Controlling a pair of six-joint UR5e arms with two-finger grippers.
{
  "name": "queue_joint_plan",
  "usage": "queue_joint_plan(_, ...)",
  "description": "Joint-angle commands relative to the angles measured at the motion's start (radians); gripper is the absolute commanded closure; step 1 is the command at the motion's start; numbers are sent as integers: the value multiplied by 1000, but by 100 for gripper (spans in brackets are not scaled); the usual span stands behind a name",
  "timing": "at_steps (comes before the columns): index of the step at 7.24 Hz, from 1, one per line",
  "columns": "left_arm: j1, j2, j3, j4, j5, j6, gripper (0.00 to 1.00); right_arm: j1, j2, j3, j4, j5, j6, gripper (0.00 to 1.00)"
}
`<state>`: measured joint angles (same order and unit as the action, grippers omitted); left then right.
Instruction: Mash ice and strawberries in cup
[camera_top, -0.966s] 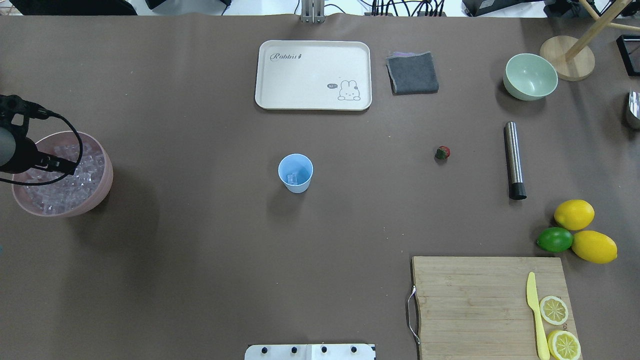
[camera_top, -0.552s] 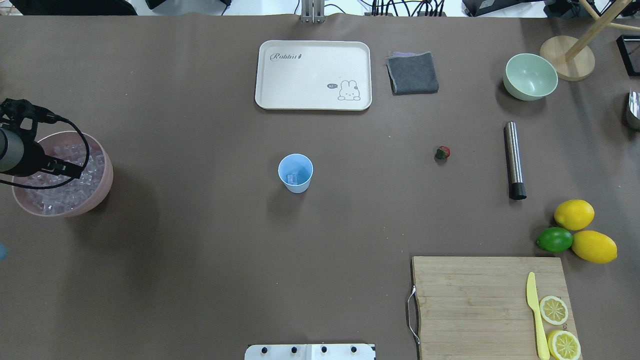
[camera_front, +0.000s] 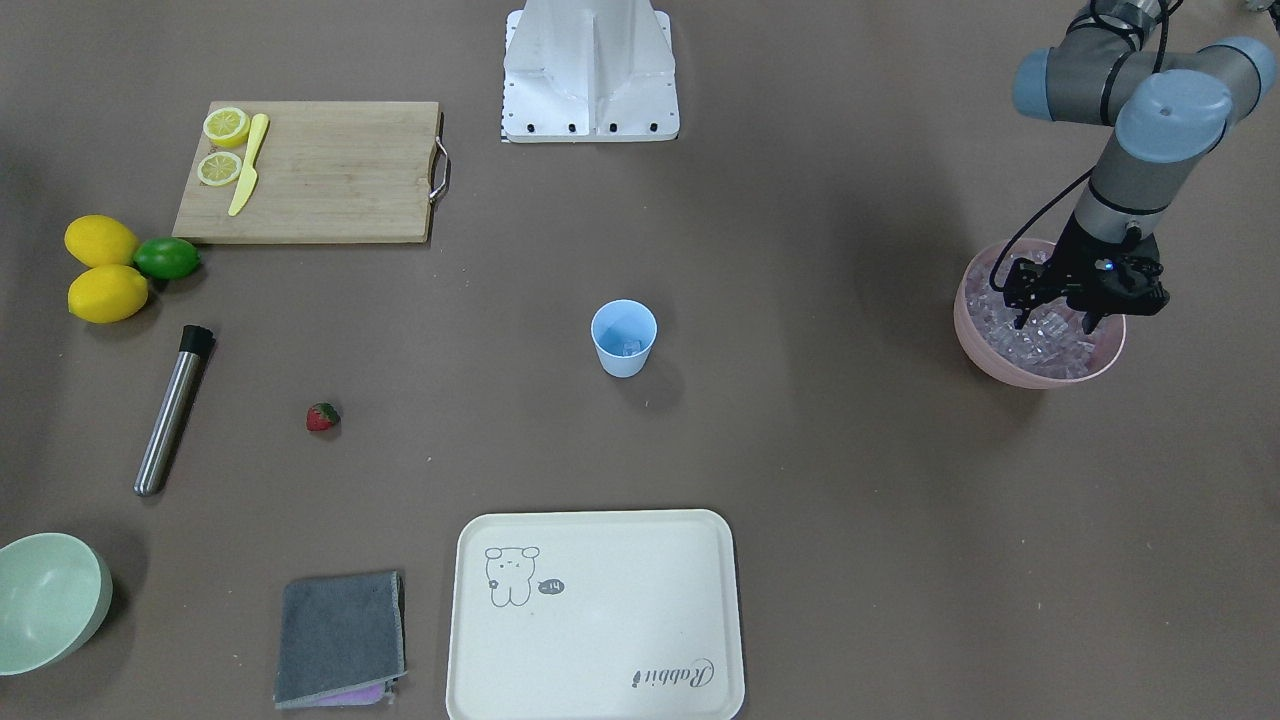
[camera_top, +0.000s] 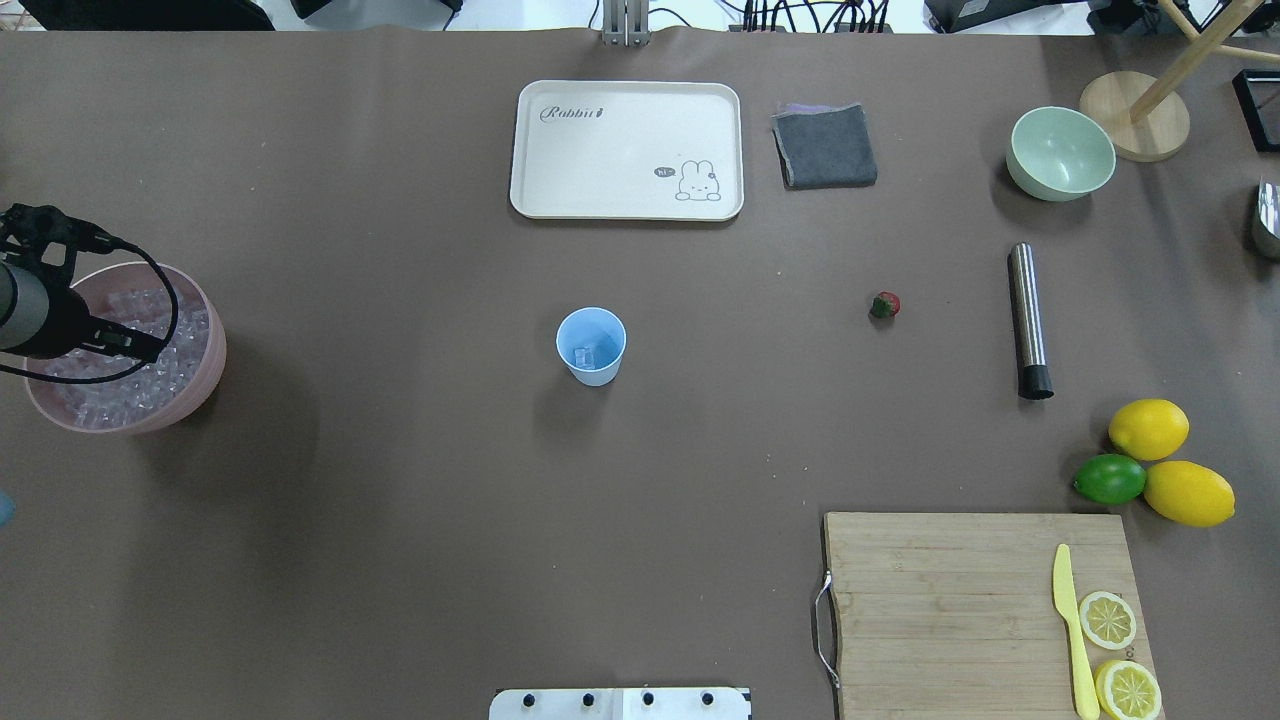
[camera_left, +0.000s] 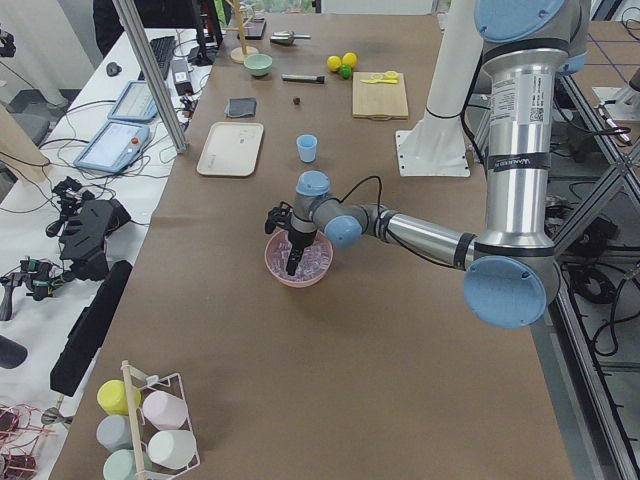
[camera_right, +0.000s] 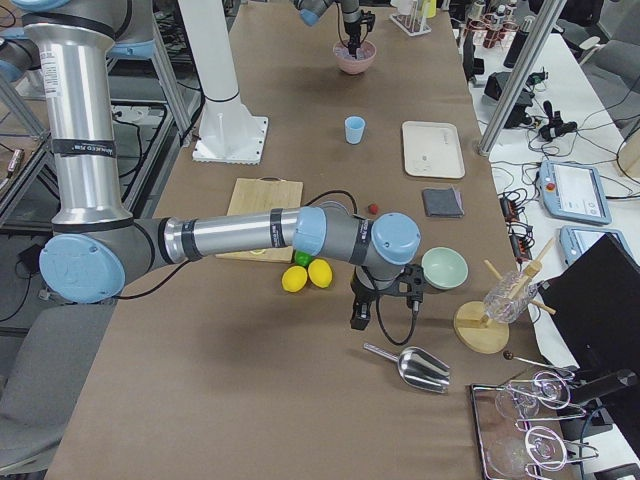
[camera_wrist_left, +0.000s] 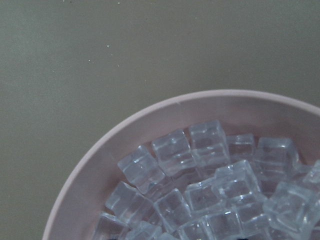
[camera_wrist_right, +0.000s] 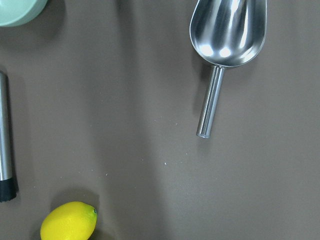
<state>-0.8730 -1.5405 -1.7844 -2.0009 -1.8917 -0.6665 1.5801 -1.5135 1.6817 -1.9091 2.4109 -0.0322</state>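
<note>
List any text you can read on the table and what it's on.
"Rabbit": script on the cream tray.
"hi": dark speech bubble beside the tray's rabbit drawing; barely legible.
Lettering on the left arm's silver tube: too small to read.

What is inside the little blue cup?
The cup holds clear ice at its bottom; how many cubes is too small to tell. No strawberry is inside: the strawberry lies on the table.
</note>
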Motion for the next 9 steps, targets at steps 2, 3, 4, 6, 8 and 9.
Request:
queue_joint_plan(2, -1, -6, 0, 1, -9, 11, 57, 0, 6, 1, -1, 1, 2, 0)
queue_joint_plan(3, -1, -3, 0, 1, -15, 22, 78, 0, 6, 1, -1, 1, 2, 0)
queue_joint_plan(4, -4, -1, -3, -1, -15, 54, 97, 0, 6, 1, -1, 1, 2, 0)
queue_joint_plan(6, -33, 2, -12, 7, -23, 95, 100, 0, 6, 1, -1, 1, 2, 0)
queue_joint_plan(8, -163, 3, -9, 11, -148, 194, 100, 0, 6, 1, -1, 2, 2, 0)
queue_joint_plan(9, -168, -1, -10, 10, -148, 194, 100, 0, 6, 1, -1, 2, 2, 0)
